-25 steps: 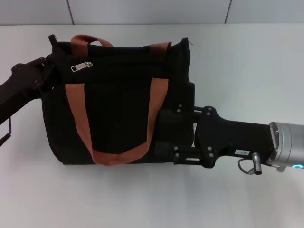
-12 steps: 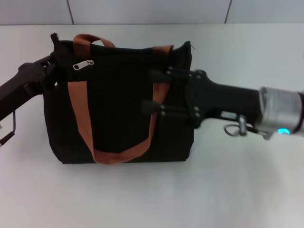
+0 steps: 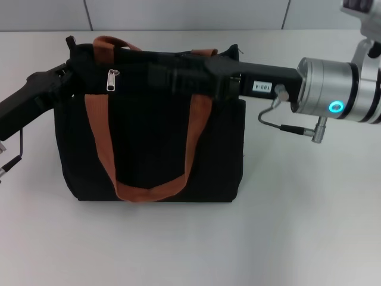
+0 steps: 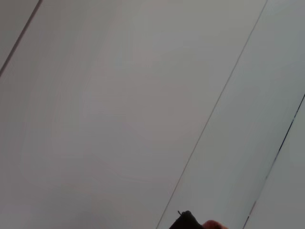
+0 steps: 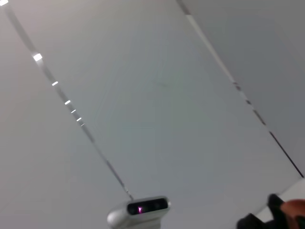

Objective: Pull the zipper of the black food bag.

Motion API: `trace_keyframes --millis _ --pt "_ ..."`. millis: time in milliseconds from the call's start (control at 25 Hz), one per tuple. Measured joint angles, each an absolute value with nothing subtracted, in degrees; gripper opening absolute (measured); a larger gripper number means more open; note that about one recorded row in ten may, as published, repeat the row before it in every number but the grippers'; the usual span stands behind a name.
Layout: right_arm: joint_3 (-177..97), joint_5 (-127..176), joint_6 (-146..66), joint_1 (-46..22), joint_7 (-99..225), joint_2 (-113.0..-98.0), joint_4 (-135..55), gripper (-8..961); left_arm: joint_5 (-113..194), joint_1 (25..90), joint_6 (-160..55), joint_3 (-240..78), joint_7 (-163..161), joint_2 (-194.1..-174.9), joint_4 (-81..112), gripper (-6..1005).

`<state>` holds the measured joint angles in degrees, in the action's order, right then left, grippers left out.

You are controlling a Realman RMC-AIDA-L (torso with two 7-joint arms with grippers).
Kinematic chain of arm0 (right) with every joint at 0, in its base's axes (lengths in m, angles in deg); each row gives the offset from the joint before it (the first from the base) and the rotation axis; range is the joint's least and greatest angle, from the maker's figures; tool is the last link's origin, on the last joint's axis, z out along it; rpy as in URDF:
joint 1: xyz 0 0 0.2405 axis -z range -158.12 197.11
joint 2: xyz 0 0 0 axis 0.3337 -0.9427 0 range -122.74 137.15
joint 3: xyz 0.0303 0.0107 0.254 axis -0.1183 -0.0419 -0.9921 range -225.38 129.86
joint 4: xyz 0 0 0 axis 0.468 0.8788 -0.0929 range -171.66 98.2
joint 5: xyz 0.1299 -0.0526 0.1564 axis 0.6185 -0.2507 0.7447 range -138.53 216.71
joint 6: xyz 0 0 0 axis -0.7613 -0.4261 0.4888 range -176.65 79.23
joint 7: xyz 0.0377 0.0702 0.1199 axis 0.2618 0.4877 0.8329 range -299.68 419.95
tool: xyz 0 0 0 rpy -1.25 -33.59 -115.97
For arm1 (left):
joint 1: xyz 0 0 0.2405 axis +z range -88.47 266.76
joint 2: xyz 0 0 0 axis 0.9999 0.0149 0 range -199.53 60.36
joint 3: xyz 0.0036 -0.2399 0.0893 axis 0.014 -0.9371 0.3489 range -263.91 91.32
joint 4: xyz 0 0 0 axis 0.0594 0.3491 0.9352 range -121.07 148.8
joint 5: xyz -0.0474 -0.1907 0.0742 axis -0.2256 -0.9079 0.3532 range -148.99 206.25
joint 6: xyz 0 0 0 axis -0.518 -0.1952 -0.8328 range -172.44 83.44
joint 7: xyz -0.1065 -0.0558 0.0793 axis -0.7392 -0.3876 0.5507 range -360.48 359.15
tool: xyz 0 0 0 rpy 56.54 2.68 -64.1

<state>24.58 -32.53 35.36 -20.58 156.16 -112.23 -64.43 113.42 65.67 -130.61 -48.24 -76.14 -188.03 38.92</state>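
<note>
The black food bag (image 3: 149,149) stands upright on the white table (image 3: 297,226), with rust-orange straps (image 3: 98,137) hanging down its front. The silver zipper (image 3: 111,80) hangs near the bag's top left corner. My left gripper (image 3: 64,76) is against the bag's upper left corner, just left of the zipper. My right gripper (image 3: 156,67) reaches in from the right, lying along the bag's top edge, a little right of the zipper. A sliver of the bag shows in the left wrist view (image 4: 186,222) and in the right wrist view (image 5: 281,214).
A grey panelled wall (image 3: 190,15) runs along the table's far edge. The right arm's silver wrist (image 3: 333,89) and its looped cable (image 3: 286,125) hang over the table right of the bag. A small camera unit (image 5: 140,210) shows in the right wrist view.
My right arm has swung up from low beside the bag's right side to across its top edge. The zipper pull has turned from slanting to hanging straight down. The left gripper has shifted slightly.
</note>
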Motion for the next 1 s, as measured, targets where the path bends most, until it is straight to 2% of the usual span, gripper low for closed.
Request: trace_keyframes --millis 280,360,440,520,800,1000 --pt "24.64 -32.99 34.4 -21.63 168.39 -112.05 -65.75 709 113.28 64.8 -130.68 -48.24 -75.79 -188.14 39.18 18" --pt "24.65 -33.07 34.71 -22.04 172.27 -111.56 -66.18 709 113.29 64.35 -130.68 -48.24 -75.79 -188.14 39.35 19" --pt "24.65 -33.32 35.63 -22.51 176.62 -110.43 -66.38 709 113.39 64.01 -130.75 -48.16 -75.93 -188.15 39.99 19" --pt "24.67 -33.64 35.96 -22.54 177.16 -110.29 -66.39 709 113.37 63.79 -131.21 -47.63 -76.22 -188.14 40.78 19" --pt "24.71 -35.99 34.15 -21.2 169.38 -112.17 -67.02 708 113.32 62.77 -134.33 -45.84 -76.39 -188.25 42.15 19" --pt "25.15 -35.97 32.31 -21.76 169.35 -112.24 -66.31 709 113.27 62.69 -134.86 -45.81 -76.41 -188.25 42.53 19"
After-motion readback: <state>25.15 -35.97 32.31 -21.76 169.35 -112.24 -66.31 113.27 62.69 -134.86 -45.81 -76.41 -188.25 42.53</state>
